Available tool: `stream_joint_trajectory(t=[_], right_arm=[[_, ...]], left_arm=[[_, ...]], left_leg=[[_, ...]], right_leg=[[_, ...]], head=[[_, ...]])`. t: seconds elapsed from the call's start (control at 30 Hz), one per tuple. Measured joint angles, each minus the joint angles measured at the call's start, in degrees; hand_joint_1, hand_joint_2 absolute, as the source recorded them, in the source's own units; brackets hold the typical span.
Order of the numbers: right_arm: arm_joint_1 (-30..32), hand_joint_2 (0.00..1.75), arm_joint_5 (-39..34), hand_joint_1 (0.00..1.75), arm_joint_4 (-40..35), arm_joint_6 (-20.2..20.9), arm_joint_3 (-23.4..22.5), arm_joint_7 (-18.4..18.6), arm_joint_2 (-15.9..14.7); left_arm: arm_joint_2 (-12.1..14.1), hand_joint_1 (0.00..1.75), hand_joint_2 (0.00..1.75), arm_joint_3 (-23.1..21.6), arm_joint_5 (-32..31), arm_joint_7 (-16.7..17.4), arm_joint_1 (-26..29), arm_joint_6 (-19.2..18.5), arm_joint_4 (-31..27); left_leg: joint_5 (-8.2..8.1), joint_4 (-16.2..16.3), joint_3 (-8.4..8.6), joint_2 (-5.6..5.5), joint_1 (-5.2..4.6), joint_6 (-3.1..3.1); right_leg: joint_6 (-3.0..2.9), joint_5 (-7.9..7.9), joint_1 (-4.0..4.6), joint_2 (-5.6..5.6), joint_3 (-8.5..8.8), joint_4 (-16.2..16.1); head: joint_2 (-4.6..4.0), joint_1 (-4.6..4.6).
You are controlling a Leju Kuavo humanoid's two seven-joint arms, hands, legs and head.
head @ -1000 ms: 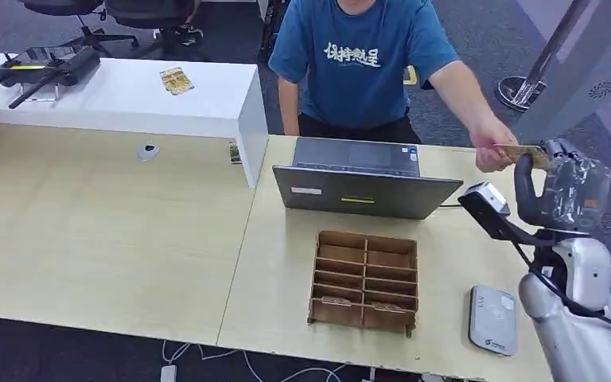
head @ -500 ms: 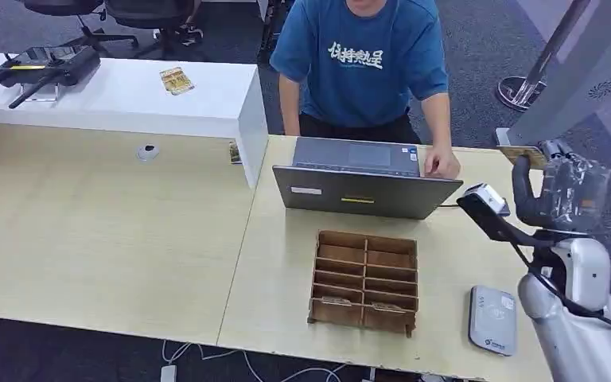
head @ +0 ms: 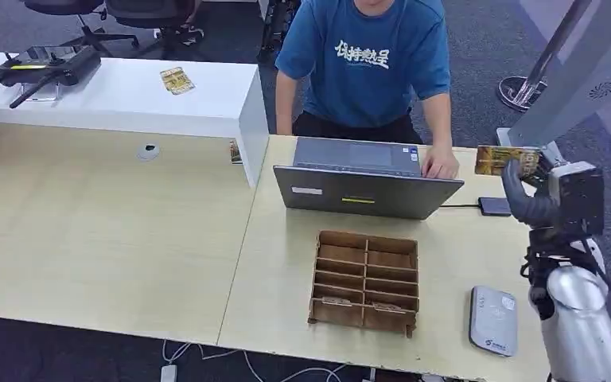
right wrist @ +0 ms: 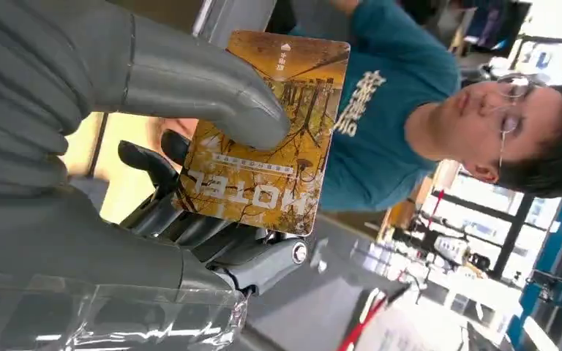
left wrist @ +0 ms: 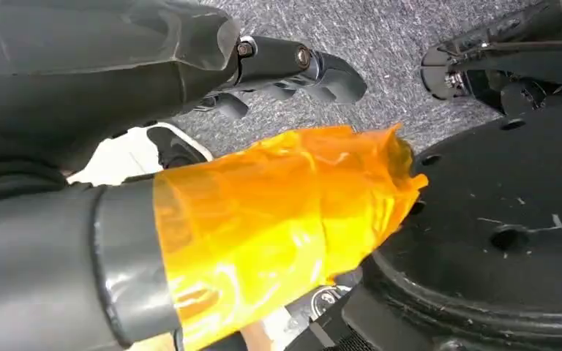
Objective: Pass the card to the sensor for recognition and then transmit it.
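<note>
- Above the table's (head: 286, 263) far right edge, the right hand (head: 535, 193) pinches a flat, glossy card (head: 506, 161) between thumb and fingers.
- Below sits a rounded grey sensor (head: 492, 319), beside a slotted wooden organizer (head: 365, 280).
- The left hand (left wrist: 190, 146) has its fingers curled, holding nothing.

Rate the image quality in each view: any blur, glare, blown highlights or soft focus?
Head view: even light, sharp; the card in the right robot hand is too small to read. Right wrist view: card crisp, its print legible; windows behind the person blown out, background soft. Left wrist view: orange tape on the left robot hand shows glare and is slightly soft.
</note>
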Motion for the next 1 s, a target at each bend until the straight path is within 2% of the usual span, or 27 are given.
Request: stream_joint_trajectory(t=[0.3, 0.8, 1.0], right_arm=[[2.16, 1.75, -5.92, 1.75, 0.48, 2.14, -2.95, 0.20, -1.09], [7.11, 1.75, -9.98, 1.75, 1.09, 4.65, -8.67, 1.47, -8.59], [8.32, 1.75, -9.98, 1.75, 1.07, 4.70, -9.57, 1.49, -9.86]], left_arm=[[0.00, 0.00, 0.00, 0.57, -0.59, -0.02, 0.18, -0.44, 0.00], [0.00, 0.00, 0.00, 1.44, -0.98, -0.02, 0.24, -0.61, 0.00], [0.00, 0.00, 0.00, 1.49, -1.01, -0.02, 0.22, -0.61, 0.00]], left_leg=[[0.00, 0.00, 0.01, 0.01, 0.00, 0.00], [-0.02, 0.01, -0.05, 0.00, -0.01, 0.02], [-0.01, 0.01, -0.02, 0.01, 0.00, 0.02]], right_leg=[[0.00, 0.00, 0.00, 0.02, -0.03, 0.00], [0.00, 0.00, -0.01, 0.00, -0.04, -0.03], [0.00, 0.00, -0.01, 0.03, -0.06, -0.02]], head=[[0.00, -0.02], [0.00, -0.02], [0.00, -0.02]])
